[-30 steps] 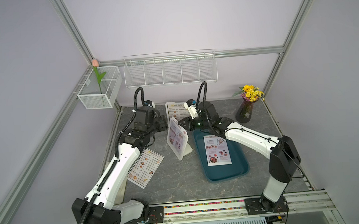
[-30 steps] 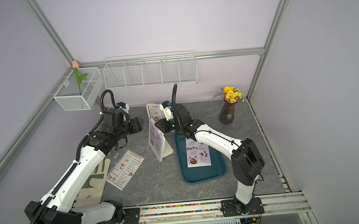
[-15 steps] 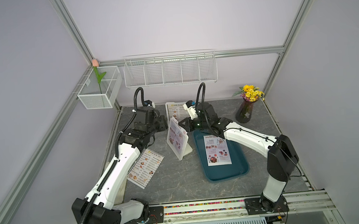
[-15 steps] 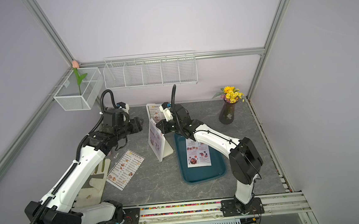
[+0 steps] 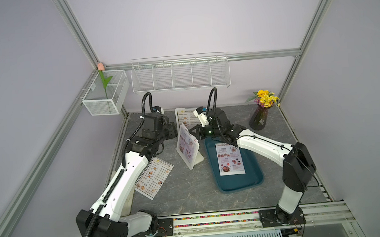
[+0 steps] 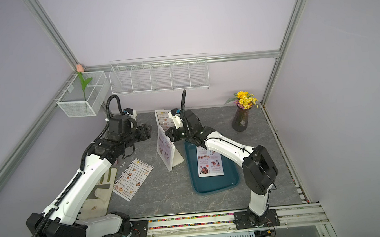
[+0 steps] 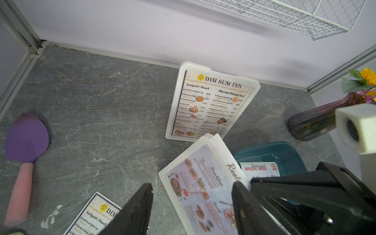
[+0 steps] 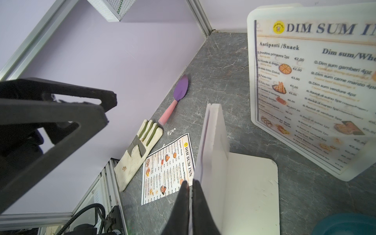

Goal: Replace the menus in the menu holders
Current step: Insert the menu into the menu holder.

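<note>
A white menu holder (image 5: 197,160) stands mid-table with a SPECIAL MENU sheet (image 7: 231,160) sticking out of its top slot. My right gripper (image 8: 189,183) is shut on that sheet's thin edge beside the holder's back (image 8: 215,138). My left gripper (image 7: 192,186) hangs open just left of this holder, with nothing between its fingers (image 7: 138,207). A second menu holder (image 7: 211,101) with a DIM SUM INN sheet stands at the back. A loose DIM SUM INN menu (image 5: 154,177) lies on the table. Another SPECIAL MENU sheet (image 5: 230,158) lies in the tray.
The teal tray (image 5: 253,167) sits right of the holder. A purple spatula (image 7: 24,146) and a glove (image 6: 100,189) lie along the left edge. A vase of flowers (image 5: 261,116) stands at the back right. Wire baskets (image 5: 180,74) hang on the back wall.
My right gripper's jaws have closed onto the sheet's edge, and that arm has shifted slightly toward the holder. The left arm has not moved.
</note>
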Robot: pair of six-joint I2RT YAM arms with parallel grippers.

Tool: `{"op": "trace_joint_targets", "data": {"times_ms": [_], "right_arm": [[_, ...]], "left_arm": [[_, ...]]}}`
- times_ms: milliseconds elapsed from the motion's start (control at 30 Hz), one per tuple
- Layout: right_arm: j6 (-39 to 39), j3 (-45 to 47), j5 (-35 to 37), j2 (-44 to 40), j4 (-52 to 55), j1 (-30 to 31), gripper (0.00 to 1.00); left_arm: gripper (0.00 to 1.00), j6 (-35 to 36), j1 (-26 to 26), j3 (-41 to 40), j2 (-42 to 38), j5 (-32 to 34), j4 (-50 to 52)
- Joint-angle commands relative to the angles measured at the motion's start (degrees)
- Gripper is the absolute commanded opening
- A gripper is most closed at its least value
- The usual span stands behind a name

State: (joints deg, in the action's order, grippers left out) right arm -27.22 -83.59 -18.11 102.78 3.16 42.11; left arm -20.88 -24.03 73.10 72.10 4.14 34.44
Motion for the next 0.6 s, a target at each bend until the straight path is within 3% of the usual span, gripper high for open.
{"op": "trace_joint_targets", "data": {"times_ms": [0,333,567], "right_arm": [[-0.5,-1.1,-1.1,1.8,0.1,0.0,0.10],[-0.8,-1.3,-1.8,2.0,0.2,0.2,0.10],[-1.3,-0.2,-1.6,-0.7,-0.4,0.0,0.17]], "left_arm": [[0.65,0.0,-0.2,1.3,-0.7,0.6,0.0],[0.65,0.4,-0.2,1.3,-0.5,0.7,0.0],[0.65,0.4,-0.2,1.4,-0.5,0.8,-0.1]]}}
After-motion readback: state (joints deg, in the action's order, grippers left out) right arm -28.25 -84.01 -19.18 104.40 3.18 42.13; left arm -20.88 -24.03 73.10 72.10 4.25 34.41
